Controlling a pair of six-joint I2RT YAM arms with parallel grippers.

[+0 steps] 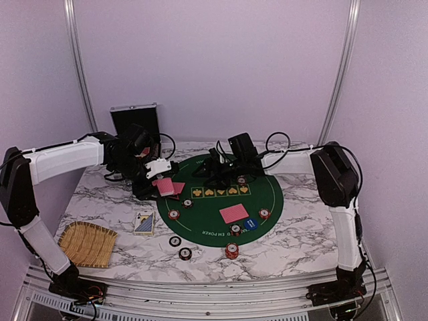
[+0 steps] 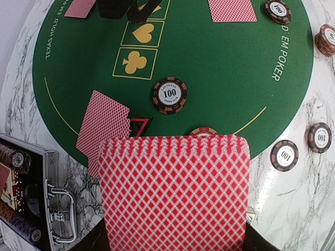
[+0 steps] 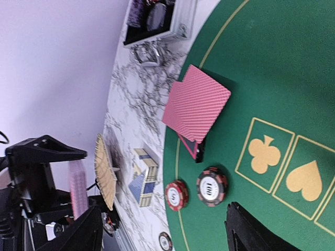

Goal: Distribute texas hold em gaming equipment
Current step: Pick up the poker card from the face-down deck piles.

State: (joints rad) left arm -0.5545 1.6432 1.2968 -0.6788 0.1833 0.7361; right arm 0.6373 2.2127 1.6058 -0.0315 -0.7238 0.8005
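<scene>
Left gripper (image 2: 175, 235) pinching flat red lattice-backed card (image 2: 172, 193); whether one or several, can't tell. Past its fingertips: fanned cards (image 2: 103, 125) at curved edge of green felt mat (image 2: 220, 78), round ridged chip (image 2: 169, 95). Right gripper (image 3: 162, 235) fingers spread, nothing between; two chips (image 3: 212, 185) just ahead, open felt beyond.

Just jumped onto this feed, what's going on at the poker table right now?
The left gripper is shut on a stack of red-backed cards, held over the left edge of the green mat. The right gripper hangs open and empty over the mat's far side. Face-down cards already lie at three spots. Chips are scattered on the mat and the marble tabletop, and the blue dealer button sits beside the right-hand cards.
</scene>
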